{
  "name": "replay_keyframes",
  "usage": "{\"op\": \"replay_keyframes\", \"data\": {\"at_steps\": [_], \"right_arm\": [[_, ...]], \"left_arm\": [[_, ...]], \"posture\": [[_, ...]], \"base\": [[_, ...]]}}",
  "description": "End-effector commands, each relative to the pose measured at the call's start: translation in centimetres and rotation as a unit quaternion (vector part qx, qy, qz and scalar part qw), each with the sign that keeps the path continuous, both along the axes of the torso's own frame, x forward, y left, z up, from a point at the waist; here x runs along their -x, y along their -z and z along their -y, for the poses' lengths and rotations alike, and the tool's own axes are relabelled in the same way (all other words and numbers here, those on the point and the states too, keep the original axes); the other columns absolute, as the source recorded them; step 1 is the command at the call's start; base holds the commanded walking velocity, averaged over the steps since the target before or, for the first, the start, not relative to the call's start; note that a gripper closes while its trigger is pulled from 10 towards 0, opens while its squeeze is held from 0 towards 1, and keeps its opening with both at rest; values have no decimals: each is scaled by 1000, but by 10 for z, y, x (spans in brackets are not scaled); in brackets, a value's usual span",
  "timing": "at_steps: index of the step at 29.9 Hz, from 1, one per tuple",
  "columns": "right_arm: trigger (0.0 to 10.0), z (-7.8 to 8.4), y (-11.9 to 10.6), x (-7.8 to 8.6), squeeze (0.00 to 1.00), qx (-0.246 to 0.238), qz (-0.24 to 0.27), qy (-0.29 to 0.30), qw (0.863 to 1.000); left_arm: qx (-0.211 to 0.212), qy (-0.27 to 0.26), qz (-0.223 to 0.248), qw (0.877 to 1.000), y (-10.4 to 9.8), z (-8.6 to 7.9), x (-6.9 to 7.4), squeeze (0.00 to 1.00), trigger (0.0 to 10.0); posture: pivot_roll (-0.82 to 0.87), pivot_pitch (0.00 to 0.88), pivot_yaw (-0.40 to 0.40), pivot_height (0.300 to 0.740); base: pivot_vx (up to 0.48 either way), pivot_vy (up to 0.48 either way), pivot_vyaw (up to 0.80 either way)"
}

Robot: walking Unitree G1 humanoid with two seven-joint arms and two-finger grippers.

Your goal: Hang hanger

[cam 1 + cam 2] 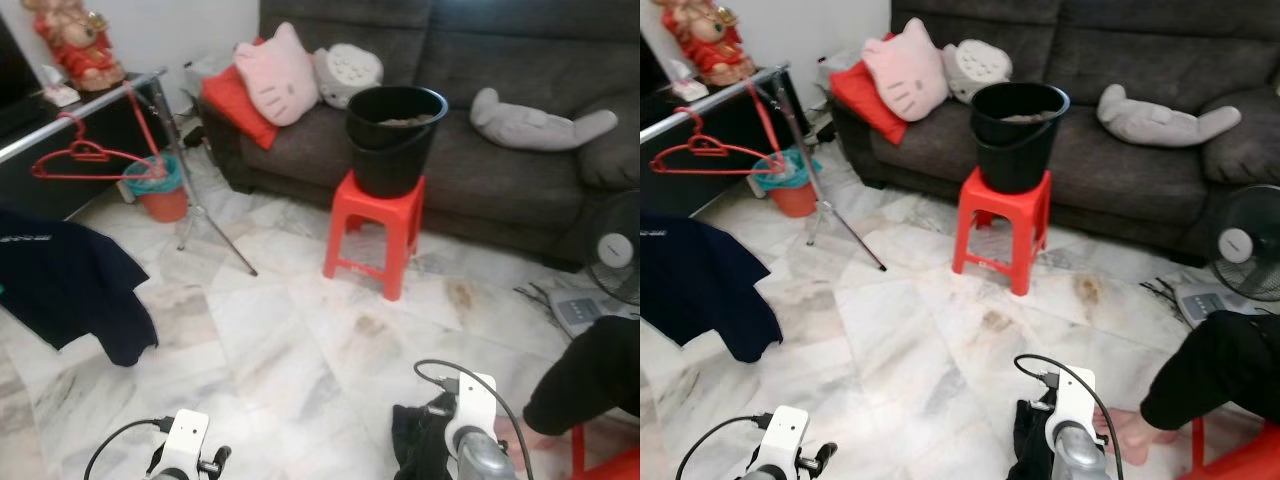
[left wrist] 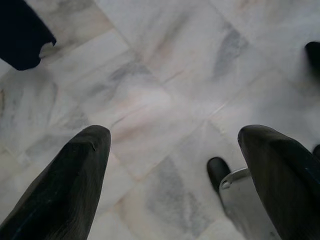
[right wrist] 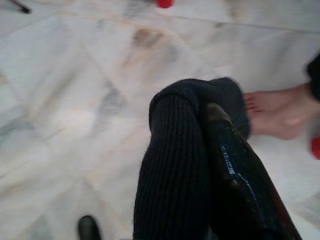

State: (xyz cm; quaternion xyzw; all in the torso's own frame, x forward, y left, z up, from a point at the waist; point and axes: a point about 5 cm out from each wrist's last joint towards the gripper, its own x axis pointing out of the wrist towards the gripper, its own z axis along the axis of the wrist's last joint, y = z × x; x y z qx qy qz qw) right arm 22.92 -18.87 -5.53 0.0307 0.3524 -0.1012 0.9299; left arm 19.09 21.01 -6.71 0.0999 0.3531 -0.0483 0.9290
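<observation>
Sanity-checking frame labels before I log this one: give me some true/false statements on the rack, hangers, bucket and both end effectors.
1. An empty red plastic hanger hangs on the silver metal clothes rail. True.
2. The black plastic bucket stands on the floor. False: it sits on the red plastic stool.
3. The right end effector grips a black knitted garment. True.
4. The left end effector holds a hanger. False: its fingers are open, above bare marble floor.
5. A dark navy T-shirt hangs at the robot's left. True.

Hanger (image 1: 85, 158) on rail (image 1: 70, 118) far left; bucket (image 1: 394, 135) on stool (image 1: 377, 232) before sofa (image 1: 500, 120).
</observation>
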Motion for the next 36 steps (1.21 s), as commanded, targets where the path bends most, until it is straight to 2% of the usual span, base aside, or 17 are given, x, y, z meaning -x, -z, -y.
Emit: {"op": "replay_keyframes", "data": {"at_steps": [1, 18, 28, 34, 35, 36], "right_arm": [[10000, -1, -2, -3, 0, 0, 9, -2, 1000], [10000, -1, -2, -3, 0, 1, 9, 0, 1000], [10000, 1, -4, -4, 0, 5, 14, 5, 1000], [10000, 18, -9, -8, 0, 42, 25, 30, 998], [10000, 23, -12, -8, 0, 60, 28, 39, 997], [10000, 44, -20, -10, 0, 122, 37, 81, 988]], "left_arm": [[2, -8, 1, 1000, -1, -4, 1, 0, 10000], [3, -3, 7, 1000, -2, -3, -1, 0, 10000], [-1, -1, 1, 1000, -1, -3, 1, 0, 10000], [-1, 0, 0, 1000, 0, -3, 1, 0, 10000], [-1, 0, 0, 1000, 0, -3, 1, 0, 10000], [-2, -1, 0, 1000, 0, -3, 1, 0, 10000]], "posture": [[-74, 0, 43, 740], [-74, 0, 44, 740], [-73, 0, 44, 740], [-70, 0, 43, 740], [-70, 0, 43, 740], [-66, 0, 42, 740]], "base": [[0, 382, 0], [0, 368, 0], [0, 0, 0], [0, 0, 0], [0, 0, 0], [0, 0, 0]]}}
